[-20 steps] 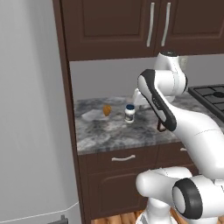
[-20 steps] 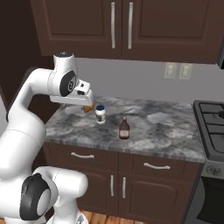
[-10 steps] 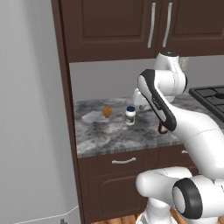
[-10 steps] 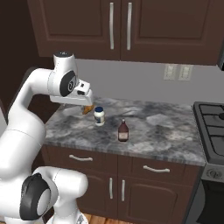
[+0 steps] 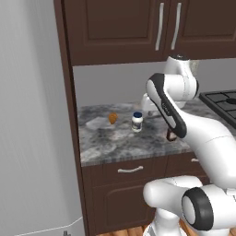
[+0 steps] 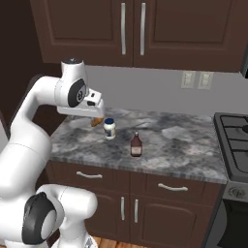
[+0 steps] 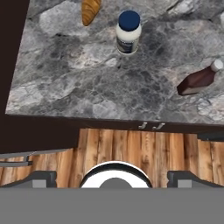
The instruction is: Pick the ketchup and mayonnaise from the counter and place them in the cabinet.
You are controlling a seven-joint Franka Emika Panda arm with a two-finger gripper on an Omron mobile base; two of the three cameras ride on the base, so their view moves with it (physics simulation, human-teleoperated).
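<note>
While the arm reaches forward over the counter (image 6: 193, 160), the gripper (image 6: 94, 104) hangs above the slab's rear left part, higher than the mayonnaise (image 6: 110, 128) and apart from it. From the hand camera its two dark finger tips sit wide apart at the bottom corners with nothing between them, so the jaws stand open and empty.

Items on the counter:
- Mayonnaise: short white jar, dark blue lid, dark label band. Upright, toward the back of the slab. Also seen at (image 5: 137, 122) and (image 7: 128, 33).
- Ketchup (image 6: 136, 145): small dark red-brown bottle, narrow neck, pale cap, light label near the base. Upright, nearer the front edge than the jar, to its right in the right base view and apart from it. In the hand view it appears at (image 7: 200, 79); in the left base view it is mostly hidden behind the arm.
- Orange-brown item (image 5: 112, 118), elongated; what it is cannot be told. Lies just left of the jar, near the back, not touching it. Also at (image 7: 91, 10).

Fixtures:
- Counter: grey speckled granite over dark brown drawers (image 6: 92, 175) with silver handles.
- Paired-door wall cupboards (image 6: 131, 29), dark brown, silver bar handles, closed.
- Stove (image 6: 236, 140), black, at the counter's right end.
- Wall outlets (image 6: 196, 80), pale, above the slab's right part.
- Wood plank floor (image 7: 144, 151).
</note>
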